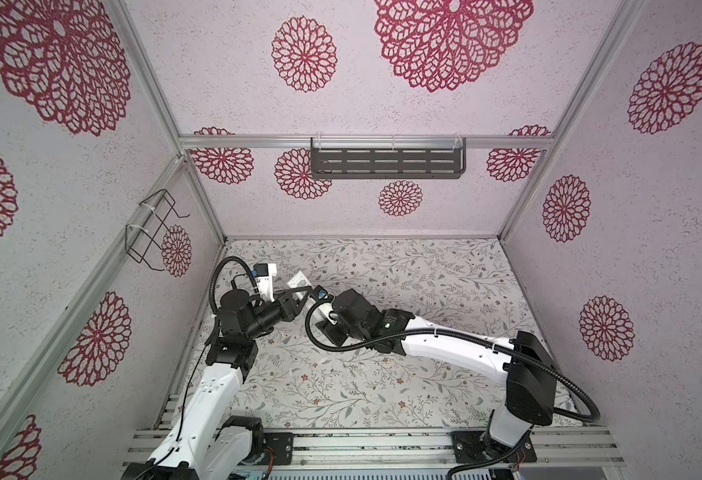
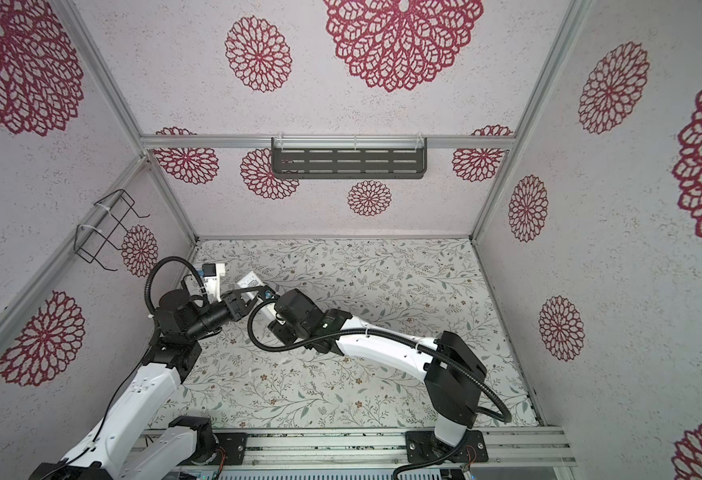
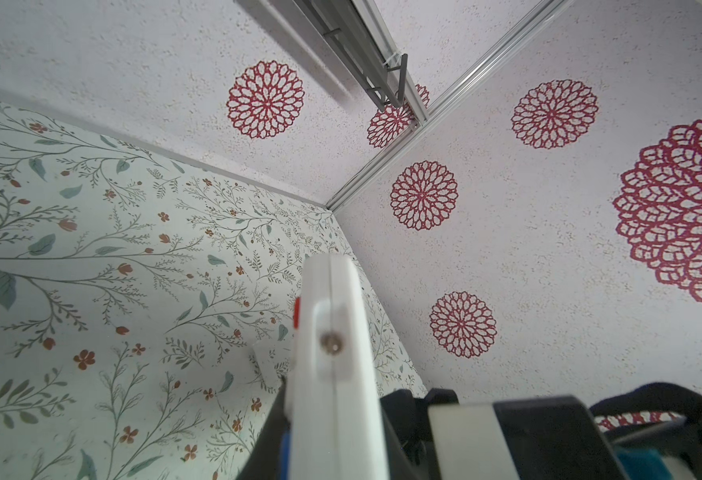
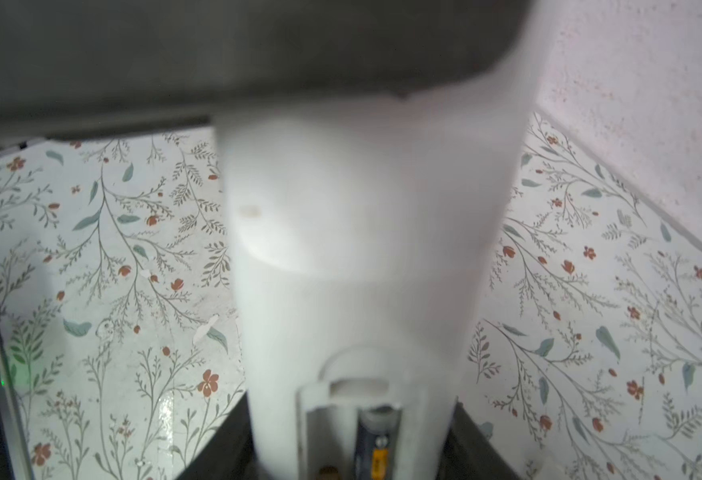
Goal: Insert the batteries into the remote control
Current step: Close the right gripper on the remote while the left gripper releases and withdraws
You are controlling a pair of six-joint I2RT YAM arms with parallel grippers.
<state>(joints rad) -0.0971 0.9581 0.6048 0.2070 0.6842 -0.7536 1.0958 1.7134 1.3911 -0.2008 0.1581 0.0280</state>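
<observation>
Table covered edge to edge in pale floral sheet: grey-green leaves, small rust-red flowers. Small white flat piece is held above sheet, left of centre. Pale scuff in print.

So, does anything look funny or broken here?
Nothing looks broken. The remote has its back open. One battery sits inside, and the slot beside it looks empty.
</observation>
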